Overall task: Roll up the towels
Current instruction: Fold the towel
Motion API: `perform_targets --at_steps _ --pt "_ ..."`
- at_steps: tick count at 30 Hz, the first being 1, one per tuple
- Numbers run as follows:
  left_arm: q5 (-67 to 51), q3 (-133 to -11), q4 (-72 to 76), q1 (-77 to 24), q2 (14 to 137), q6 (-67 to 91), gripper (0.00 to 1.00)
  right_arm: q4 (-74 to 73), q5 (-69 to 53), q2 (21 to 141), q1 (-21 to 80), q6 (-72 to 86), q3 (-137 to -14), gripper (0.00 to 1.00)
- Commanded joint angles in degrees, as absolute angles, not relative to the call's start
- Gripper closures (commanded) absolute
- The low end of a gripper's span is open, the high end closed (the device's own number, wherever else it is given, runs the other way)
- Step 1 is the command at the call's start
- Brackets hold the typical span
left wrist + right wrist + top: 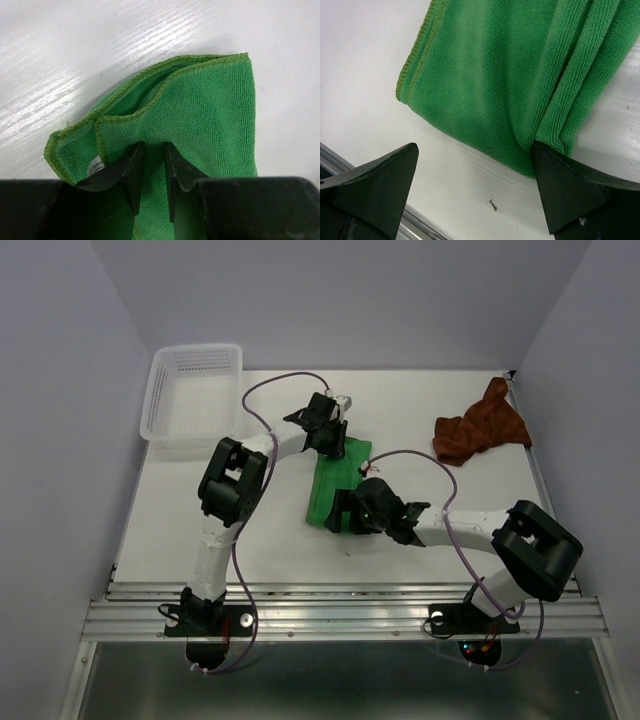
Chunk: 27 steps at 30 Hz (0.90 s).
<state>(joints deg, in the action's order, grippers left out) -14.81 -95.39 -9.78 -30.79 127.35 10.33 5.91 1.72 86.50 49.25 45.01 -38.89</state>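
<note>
Left end effector (pixel 153 150) is parked on the far end of the green towel (pixel 330 485), jaws drawn nearly together with a ridge of cloth in the gap. Whether that cloth is really pinched can't be told from the wrist view, tbh. The right end effector (pixel 475 147) is spread wide with nothing held. It's set just at the towel's near end, so the cloth lies straight ahead of its fingers, one fingertip right by the doubled-over corner. The towel is folded into a long strip on the white counter (pixel 200 530), long axis running far-to-near between the two arms, so a roll would probably be started from one short end. It's fuzzy microfibre with stitched hems, soft and floppy. The rust-brown towel (pixel 478 432) is seen crumpled at the far right, well apart, nearer the right arm.
</note>
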Motion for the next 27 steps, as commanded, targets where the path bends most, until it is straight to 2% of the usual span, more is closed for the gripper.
perform_targets --at_steps 1,5,9,10,12,13,16,20,27 --pt "-9.33 -96.51 -12.48 -31.03 124.9 8.61 0.66 -3.59 7.2 87.37 50.8 43.08 -42.61 0.0" --pt "-6.24 -94.14 -13.09 -30.76 120.43 10.46 0.66 -7.73 9.66 83.33 50.8 37.28 -45.78 0.0" --pt "-2.82 -94.13 -15.37 -30.67 115.06 12.82 0.53 -9.05 6.6 78.67 50.8 26.74 -48.77 0.0" --pt "-2.2 -93.87 -16.51 -30.76 113.92 14.05 0.43 -8.7 4.85 77.71 50.8 24.89 -48.87 0.0" --pt "0.08 -93.08 -17.66 -30.59 109.79 16.25 0.31 -7.91 2.47 74.63 50.8 15.94 -48.6 0.0" --pt "1.83 -90.99 -18.1 -30.59 108.38 18.17 0.21 -8.26 3.85 73.58 51.5 13.82 -48.52 0.0" --pt "6.05 -87.37 -20.37 -30.59 103.28 21.96 0.04 -8.0 6.23 68.83 52.12 4.59 -47.64 0.0" --pt "3.89 -74.21 -19.87 -30.76 94.6 30.64 0.04 -7.2 9.49 65.13 52.65 -6.22 -46.76 0.0" --pt "-5.6 -48.98 -11.62 -32.34 80.61 42.7 0.05 -6.59 6.77 64.69 52.65 -10.89 -44.31 0.0"
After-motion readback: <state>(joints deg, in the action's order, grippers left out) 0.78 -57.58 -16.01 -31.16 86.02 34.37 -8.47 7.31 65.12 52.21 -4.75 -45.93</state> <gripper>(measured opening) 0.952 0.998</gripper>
